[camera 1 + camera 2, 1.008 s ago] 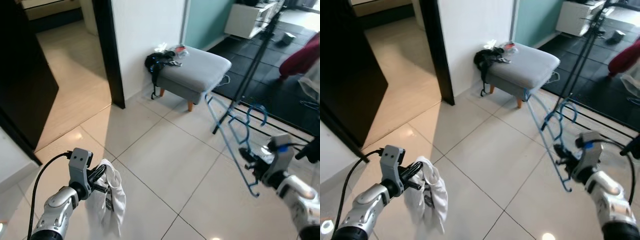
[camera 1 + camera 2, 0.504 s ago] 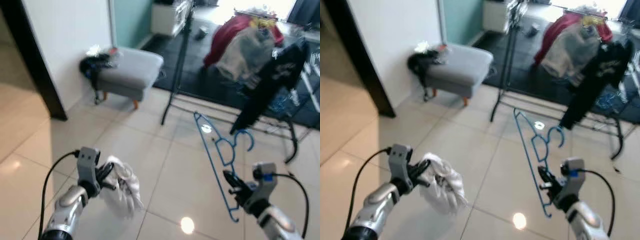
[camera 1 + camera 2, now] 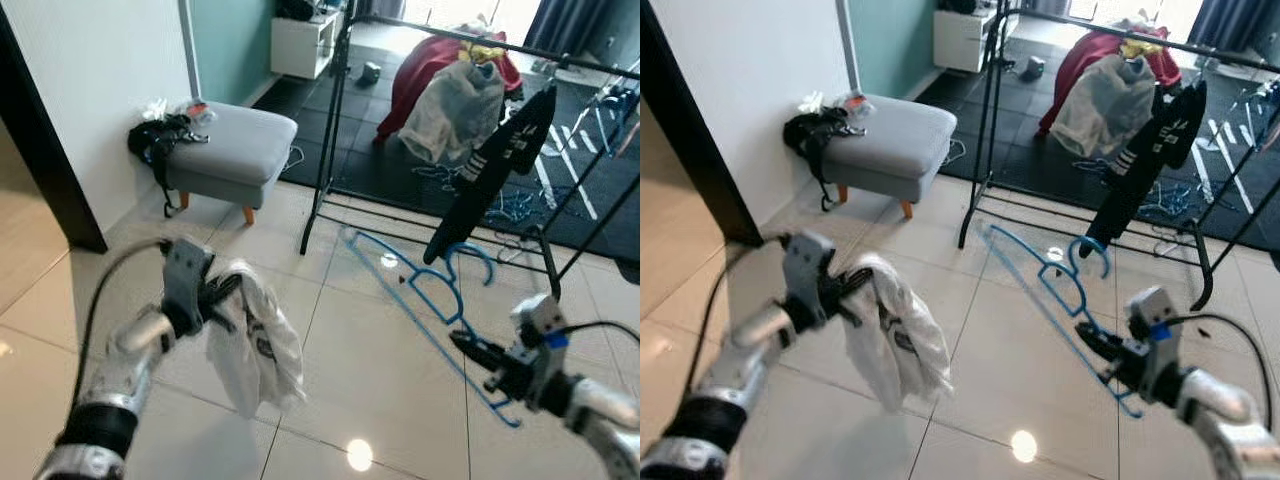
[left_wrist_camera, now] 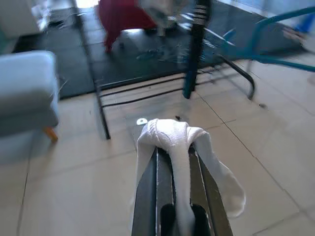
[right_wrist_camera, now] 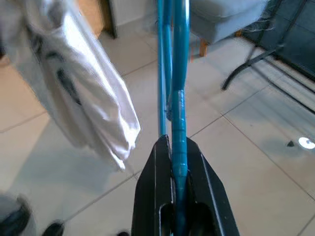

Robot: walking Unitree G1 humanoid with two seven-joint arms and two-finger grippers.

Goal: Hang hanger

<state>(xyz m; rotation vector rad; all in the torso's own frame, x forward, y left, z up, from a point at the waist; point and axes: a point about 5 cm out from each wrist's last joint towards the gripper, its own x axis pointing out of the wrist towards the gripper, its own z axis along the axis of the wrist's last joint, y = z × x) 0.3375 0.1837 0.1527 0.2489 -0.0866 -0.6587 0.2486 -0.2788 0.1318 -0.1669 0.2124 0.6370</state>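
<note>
My right gripper is shut on the shoulder of a blue wire hanger. The hanger slants up and away over the tiled floor, its hook toward the rack. In the right wrist view the fingers clamp the blue hanger. My left gripper is shut on a white garment that droops below it; the left wrist view has the white garment pinched between the fingers. A black clothes rack stands beyond, with a black garment on its rail and red and grey clothes behind it.
A grey footstool with a black bag stands by the white wall at the left. A dark door frame is at the far left. The rack's legs and floor bar cross the tiles ahead; a dark mat lies behind.
The view has swung right, bringing the rack and the clothes into sight. Both grippers keep their hold. My left arm holds the garment higher.
</note>
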